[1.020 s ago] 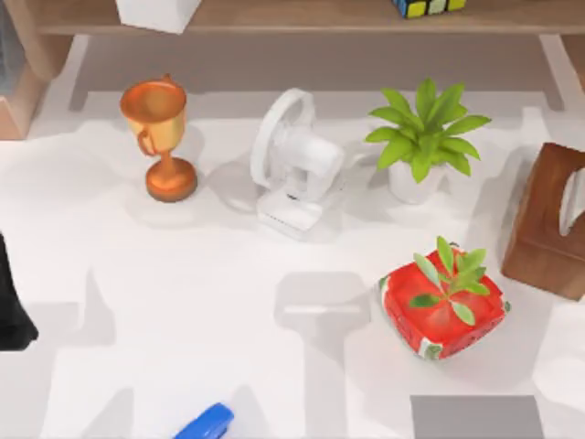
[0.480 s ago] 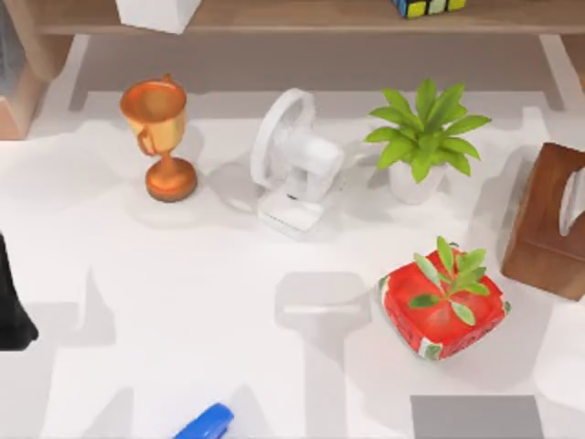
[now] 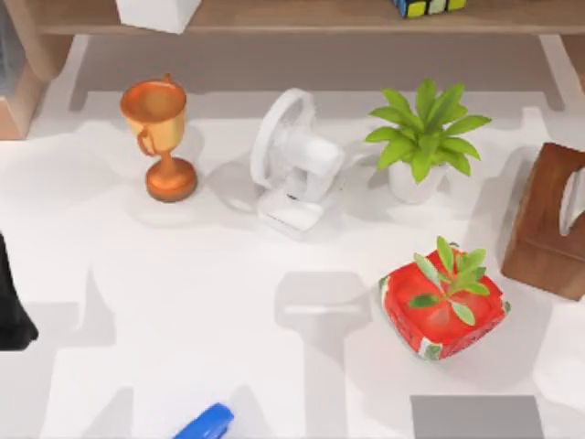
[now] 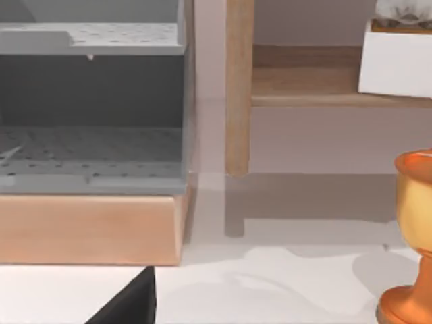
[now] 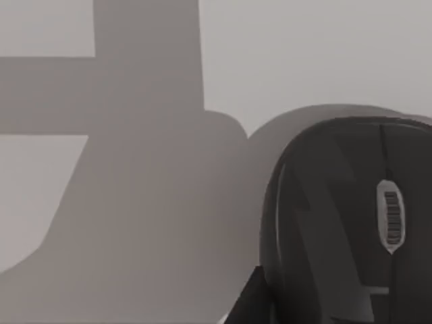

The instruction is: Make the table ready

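I cannot tell whether the left arm's jaws are open or closed. The left arm (image 3: 11, 302) is a black shape parked at the left edge of the broad, plain-white table (image 3: 183, 302). Its wrist camera faces a grey perforated bin on a light wooden base (image 4: 91, 101) and a wooden shelf post (image 4: 238, 88).

The right arm's jaws are just as hard to judge. Its wrist camera looks down on a black computer mouse with a scroll wheel (image 5: 344, 223), which lies on the table.

Along the far side of the table, from left to right, stand:
- a shiny orange trophy cup (image 3: 160, 137)
- a white desk fan (image 3: 292, 165)
- a leafy green plant in a white pot (image 3: 422, 137)

A brown wooden tissue box (image 3: 548, 224) sits at the right edge. Nearer to me is a red, watermelon-patterned square pot with a small green plant (image 3: 443, 306). At the near edge are a blue object (image 3: 206, 423), partly cut off, and a flat grey pad (image 3: 475, 416).

Behind everything runs a brown wooden shelf board (image 3: 302, 16). It carries a white box (image 3: 157, 11) and a colourful puzzle cube (image 3: 428, 5).
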